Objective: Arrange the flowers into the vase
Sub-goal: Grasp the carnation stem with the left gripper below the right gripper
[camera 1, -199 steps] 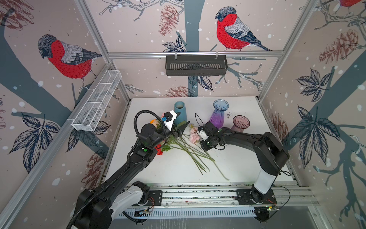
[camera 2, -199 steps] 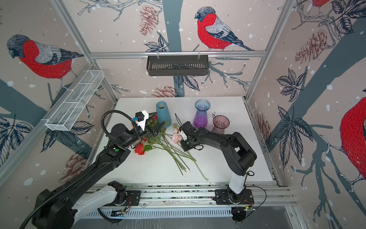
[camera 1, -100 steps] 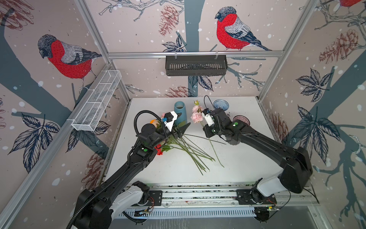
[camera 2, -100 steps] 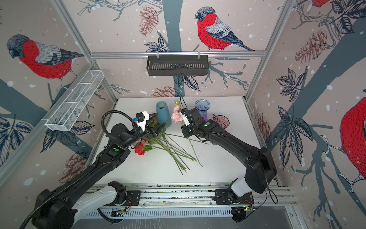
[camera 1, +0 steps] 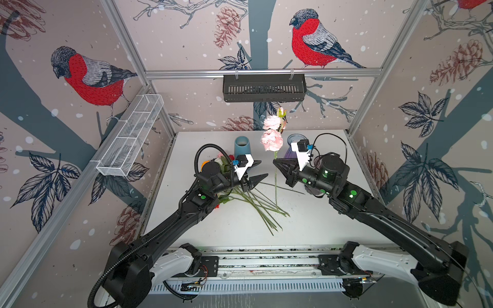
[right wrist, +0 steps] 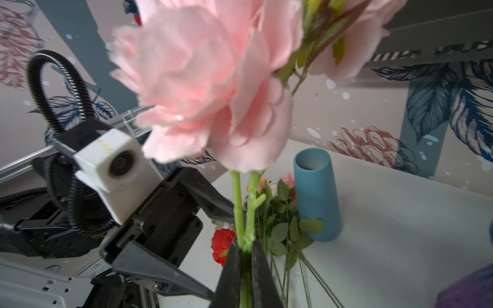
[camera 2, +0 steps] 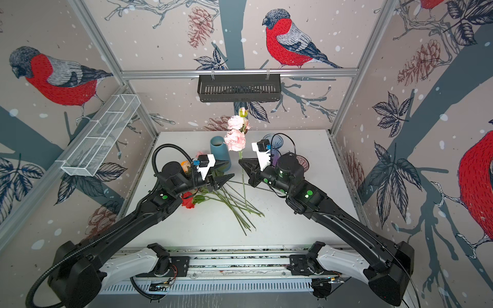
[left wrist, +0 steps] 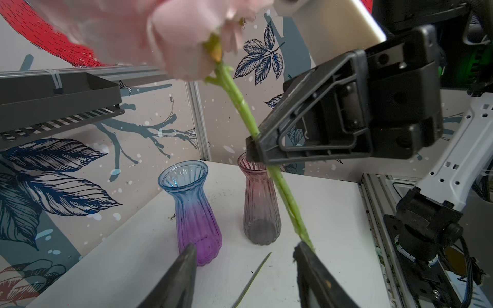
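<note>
Right gripper (camera 1: 276, 161): its fingers (right wrist: 234, 274) were pressed together, and the green stalks of the pink spray were pinched between them.
Pink spray (camera 1: 271, 140): it was held upright. Two full pink heads and a small bud were carried above the right fingertips, and the thin stem hung straight down below them. Whether its lower end reached the table (camera 1: 320, 221) could not be told.
Left gripper (camera 1: 262, 168): its fingers (left wrist: 184, 272) were spread, with nothing pinched between them. The tips were pointed at the right gripper's tips and were near them.
Stem against the left fingers: in the left wrist view the hanging stem was seen running down to the tip of one left finger. Contact could not be told.
Loose flowers (right wrist: 278, 230): they were laid in a bundle on the table under the left gripper. A red head (camera 2: 188, 201) was seen below its wrist, and the long stems were fanned out beneath and past both sets of fingertips.
Teal vase (camera 1: 241, 148): it was stood upright just behind the left fingers.
Blue-and-purple glass vase (left wrist: 196, 218): it was stood upright beyond the left fingertips.
Smoky pink glass vase (left wrist: 258, 213): it was stood upright just beside the blue-and-purple one. In the left wrist view it was partly covered by the held stem and the right fingertips.
</note>
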